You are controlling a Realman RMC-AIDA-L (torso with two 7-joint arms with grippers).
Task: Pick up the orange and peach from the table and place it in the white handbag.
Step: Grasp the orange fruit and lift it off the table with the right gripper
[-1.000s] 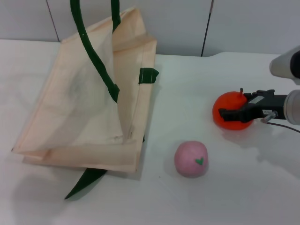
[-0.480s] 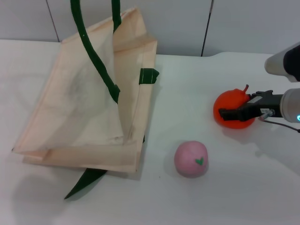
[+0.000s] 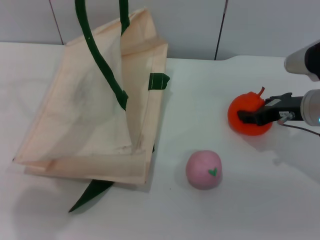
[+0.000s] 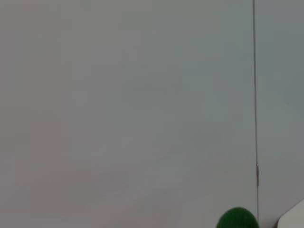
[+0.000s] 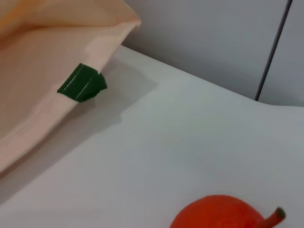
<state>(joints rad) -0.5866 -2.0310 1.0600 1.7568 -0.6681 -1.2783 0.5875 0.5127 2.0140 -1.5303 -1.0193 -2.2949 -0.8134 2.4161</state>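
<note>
The orange (image 3: pixel 249 128) sits at the right of the white table, its stem tilted to the right; it also shows in the right wrist view (image 5: pixel 222 213). My right gripper (image 3: pixel 248 115) is closing on it, one black finger across its front. The peach (image 3: pixel 203 170), pink with a green leaf mark, lies alone in front of the middle. The white handbag (image 3: pixel 85 115) stands at the left, mouth held open, its green handles (image 3: pixel 100 60) running up out of the picture. My left gripper is out of view; its wrist view shows only grey wall and a bit of green handle (image 4: pixel 236 219).
The white table (image 3: pixel 200 215) ends at a grey panelled wall (image 3: pixel 260 25) behind. A green strap tab (image 3: pixel 159 80) sticks out on the handbag's right side, seen also in the right wrist view (image 5: pixel 81 83). A loose green strap end (image 3: pixel 92 194) lies in front of the bag.
My right gripper began closing on the orange and barely moved; the orange tilted so its stem leans right. The peach and handbag have not moved.
</note>
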